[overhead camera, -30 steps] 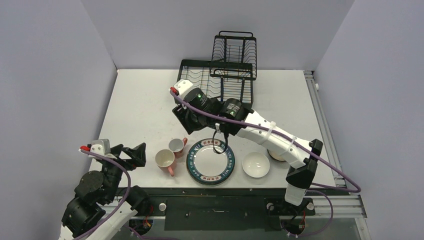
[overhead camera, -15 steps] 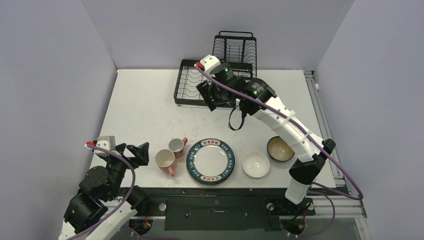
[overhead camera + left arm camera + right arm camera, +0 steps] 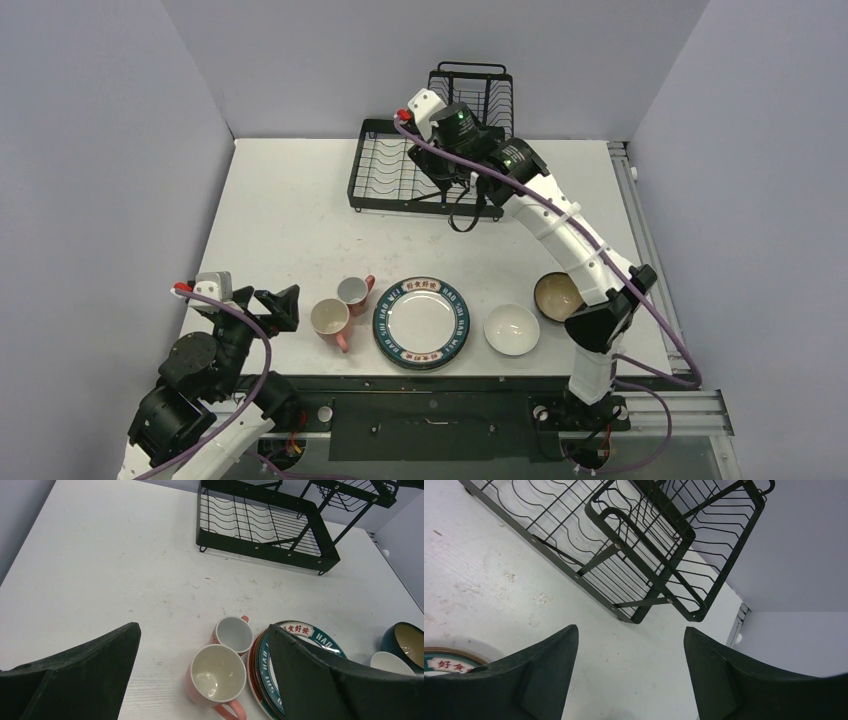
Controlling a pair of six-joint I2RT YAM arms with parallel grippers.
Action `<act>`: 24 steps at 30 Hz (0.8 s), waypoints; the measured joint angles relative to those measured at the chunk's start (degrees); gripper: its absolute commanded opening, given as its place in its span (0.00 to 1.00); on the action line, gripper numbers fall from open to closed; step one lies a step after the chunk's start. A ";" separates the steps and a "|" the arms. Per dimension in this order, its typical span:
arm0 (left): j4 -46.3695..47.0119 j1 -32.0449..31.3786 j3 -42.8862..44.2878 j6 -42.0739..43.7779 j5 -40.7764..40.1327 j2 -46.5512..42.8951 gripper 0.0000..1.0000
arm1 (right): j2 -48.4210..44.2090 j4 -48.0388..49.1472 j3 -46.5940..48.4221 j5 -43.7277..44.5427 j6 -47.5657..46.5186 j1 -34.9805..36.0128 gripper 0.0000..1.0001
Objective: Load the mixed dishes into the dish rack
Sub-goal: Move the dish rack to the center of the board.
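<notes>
The black wire dish rack [image 3: 395,170] stands empty at the back of the table, its raised tier [image 3: 470,95] behind. Along the front edge sit two pink mugs [image 3: 330,318] [image 3: 352,291], a stack of plates topped by the green-rimmed lettered plate [image 3: 421,321], a white bowl [image 3: 511,328] and a dark green bowl with a brown-gold inside [image 3: 560,296]. My right gripper [image 3: 630,629] hangs open and empty above the table just in front of the rack [image 3: 624,545]. My left gripper [image 3: 204,626] is wide open, low at the front left, looking at the mugs [image 3: 215,672] and plate [image 3: 305,630].
Grey walls close in the table on the left, back and right. A metal rail [image 3: 640,230] runs along the right edge. The right arm's black strap [image 3: 470,215] droops in front of the rack.
The right arm swung from above the middle of the table back to the rack, its jaws widening with nothing in them. The left arm shifted slightly.
</notes>
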 measured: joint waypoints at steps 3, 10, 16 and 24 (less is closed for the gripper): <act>0.00 0.07 0.00 0.07 0.28 0.00 0.96 | 2.34 0.63 1.14 0.17 -3.69 -1.31 0.72; 0.09 0.39 -0.17 0.37 0.50 -0.15 0.96 | 5.95 2.38 3.28 -0.15 -11.08 -4.44 0.74; 0.15 0.59 -0.46 0.61 0.57 -0.20 0.96 | 7.80 3.48 5.03 -1.88 -15.19 -6.21 0.75; 0.17 0.98 -0.48 1.01 0.74 -0.20 0.96 | 10.97 4.20 5.44 -5.57 -17.66 -8.04 0.76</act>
